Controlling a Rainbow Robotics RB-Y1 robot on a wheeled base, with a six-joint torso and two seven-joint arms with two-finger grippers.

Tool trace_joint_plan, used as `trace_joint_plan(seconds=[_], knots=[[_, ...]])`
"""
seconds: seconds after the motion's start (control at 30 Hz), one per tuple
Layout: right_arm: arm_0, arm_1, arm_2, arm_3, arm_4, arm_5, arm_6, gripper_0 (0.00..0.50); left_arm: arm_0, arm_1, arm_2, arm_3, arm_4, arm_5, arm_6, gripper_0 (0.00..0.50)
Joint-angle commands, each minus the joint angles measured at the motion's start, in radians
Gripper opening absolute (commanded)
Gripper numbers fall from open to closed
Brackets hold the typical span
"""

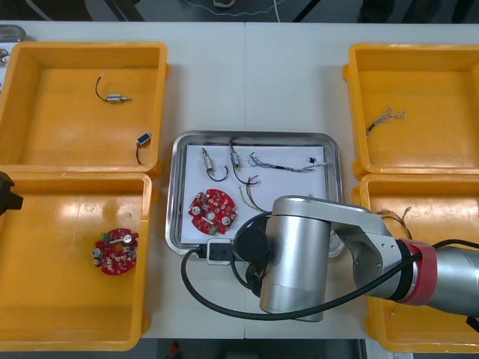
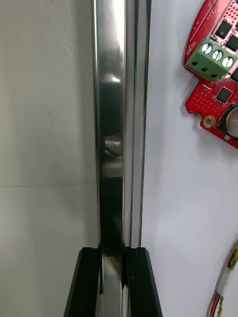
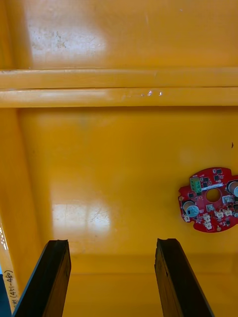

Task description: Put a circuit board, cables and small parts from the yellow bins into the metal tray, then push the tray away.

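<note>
Right gripper (image 2: 115,253) pinches metal tray (image 2: 111,99) rim at 6 o'clock; stiff, slick, probably light: push squarely. Left gripper (image 3: 113,242) spread, 9 o'clock.

Right arm (image 1: 299,258) covers metal tray's (image 1: 174,194) near right corner.

table (image 1: 299,90): light, plain, matte | beyond far edge: dark floor (image 1: 135,9) | there: pale cord (image 1: 247,10)
</note>
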Motion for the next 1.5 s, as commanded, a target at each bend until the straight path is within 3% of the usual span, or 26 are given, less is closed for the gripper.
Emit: trace_joint_plan(seconds=[0.03, 0.6, 0.9, 1.03, 1.5], knots=[[0.002, 0.023, 0.014, -0.011, 0.013, -0.006, -0.035, 0.000, 0.018, -0.009, 0.026, -0.027, 0.008, 0.006, 0.137, 0.500], [-0.040, 0.002, 0.014, -0.009, 0.096, -0.006, -0.054, 0.000, 0.018, -0.009, 0.024, -0.027, 0.014, 0.006, 0.134, 0.500], [-0.095, -0.006, 0.014, -0.003, 0.090, -0.008, -0.046, 0.000, 0.018, -0.009, 0.024, -0.027, 0.014, 0.006, 0.134, 0.500], [-0.132, -0.006, 0.014, 0.027, 0.050, -0.028, -0.043, 0.000, 0.018, -0.009, 0.024, -0.027, 0.014, 0.006, 0.134, 0.500], [-0.215, -0.009, 0.014, 0.124, 0.052, -0.103, -0.015, 0.000, 0.018, -0.009, 0.024, -0.027, 0.014, 0.006, 0.134, 0.500]])
